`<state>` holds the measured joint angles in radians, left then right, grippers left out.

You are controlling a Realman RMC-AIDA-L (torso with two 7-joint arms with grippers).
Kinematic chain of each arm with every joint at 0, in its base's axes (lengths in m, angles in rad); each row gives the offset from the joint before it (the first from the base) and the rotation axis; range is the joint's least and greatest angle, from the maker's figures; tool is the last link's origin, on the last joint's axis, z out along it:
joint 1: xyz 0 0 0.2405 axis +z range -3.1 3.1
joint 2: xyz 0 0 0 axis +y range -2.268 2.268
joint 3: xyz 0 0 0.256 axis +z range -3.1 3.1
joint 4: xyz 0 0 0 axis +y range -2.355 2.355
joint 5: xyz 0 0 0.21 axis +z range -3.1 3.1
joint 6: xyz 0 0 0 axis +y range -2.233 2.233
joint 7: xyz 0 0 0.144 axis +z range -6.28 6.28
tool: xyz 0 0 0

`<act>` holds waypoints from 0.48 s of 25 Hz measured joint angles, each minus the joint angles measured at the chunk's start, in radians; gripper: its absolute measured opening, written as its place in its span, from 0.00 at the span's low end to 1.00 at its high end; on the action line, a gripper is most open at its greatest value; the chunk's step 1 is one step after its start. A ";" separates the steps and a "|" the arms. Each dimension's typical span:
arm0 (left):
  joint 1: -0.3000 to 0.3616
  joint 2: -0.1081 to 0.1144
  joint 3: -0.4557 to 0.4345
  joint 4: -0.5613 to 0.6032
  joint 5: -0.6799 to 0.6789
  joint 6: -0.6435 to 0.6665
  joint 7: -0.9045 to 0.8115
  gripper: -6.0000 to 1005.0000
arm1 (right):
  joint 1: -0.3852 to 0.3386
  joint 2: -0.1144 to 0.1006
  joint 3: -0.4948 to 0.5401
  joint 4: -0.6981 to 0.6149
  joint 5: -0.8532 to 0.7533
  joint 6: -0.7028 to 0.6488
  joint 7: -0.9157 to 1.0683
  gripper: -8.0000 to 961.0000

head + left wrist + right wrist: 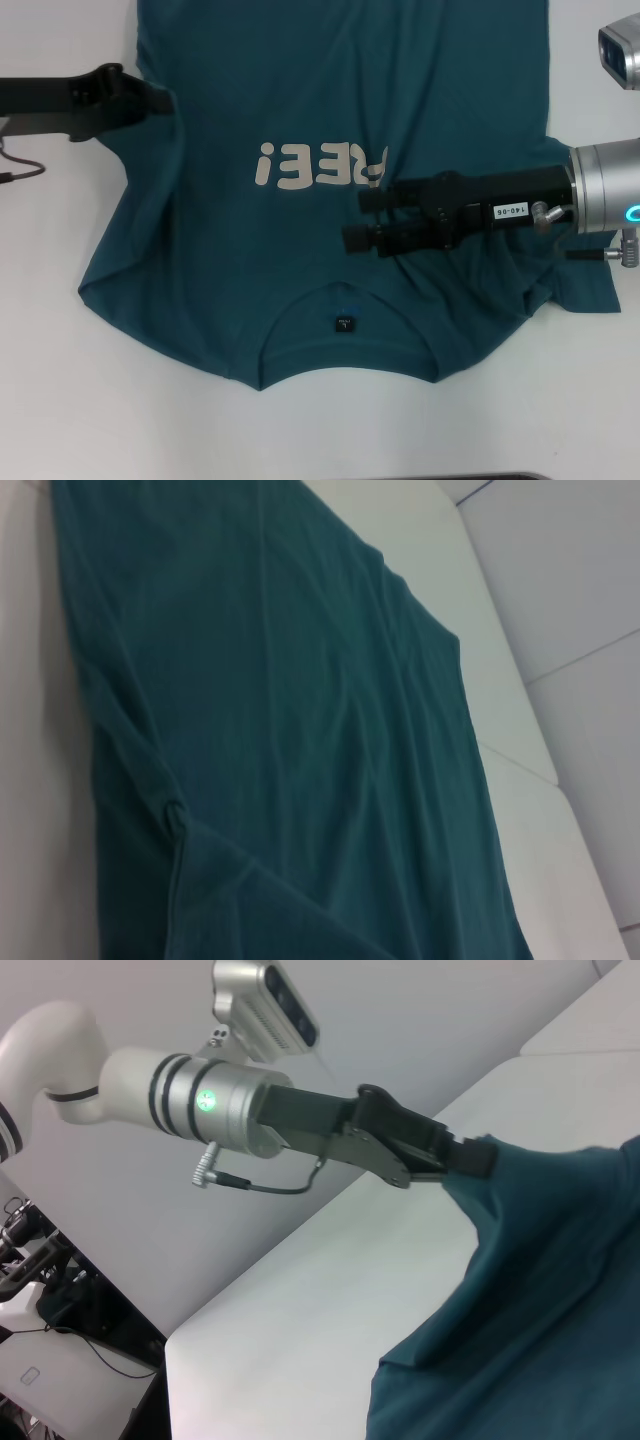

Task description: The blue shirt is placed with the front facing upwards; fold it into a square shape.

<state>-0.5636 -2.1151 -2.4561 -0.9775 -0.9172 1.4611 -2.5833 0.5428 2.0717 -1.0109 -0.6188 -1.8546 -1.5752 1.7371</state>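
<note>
The blue shirt [300, 250] lies flat on the white worktop [80, 400], front upwards, with the off-white letters [318, 165] across the chest and the small dark neck label [344, 323] at the collar on the side nearest the robot. It covers most of the worktop.

The left tool [150, 97] is at the shirt's left edge, beside the letters but well apart from them. In the right wrist view it is closed on the cloth [470, 1160], and the fabric hangs from it in a raised peak, so this edge is already lifted a little off the worktop.

The right tool [365, 215] reaches over the chest, just beside the last letters and partly covering them. Its two fingers lie with a wide gap between them, and no fabric is caught there (the cloth near it is wrinkled, but this proves nothing).

To my judgement the folding is only at its beginning. No side is laid over yet, both sleeves are spread out, and the whole square remains to be made.
</note>
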 joint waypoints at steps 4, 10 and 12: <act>-0.019 0.007 0.023 0.045 0.003 -0.027 0.005 0.02 | -0.005 -0.001 0.000 0.000 0.000 0.000 0.000 0.95; -0.042 0.024 0.053 0.135 0.014 -0.123 0.014 0.06 | -0.009 -0.001 0.000 0.001 0.000 0.000 0.000 0.95; -0.048 0.023 0.063 0.149 0.014 -0.149 0.016 0.08 | -0.008 -0.001 0.000 0.001 0.000 0.000 0.000 0.95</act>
<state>-0.6114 -2.0925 -2.3928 -0.8286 -0.9031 1.3126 -2.5675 0.5346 2.0708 -1.0107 -0.6182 -1.8546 -1.5753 1.7374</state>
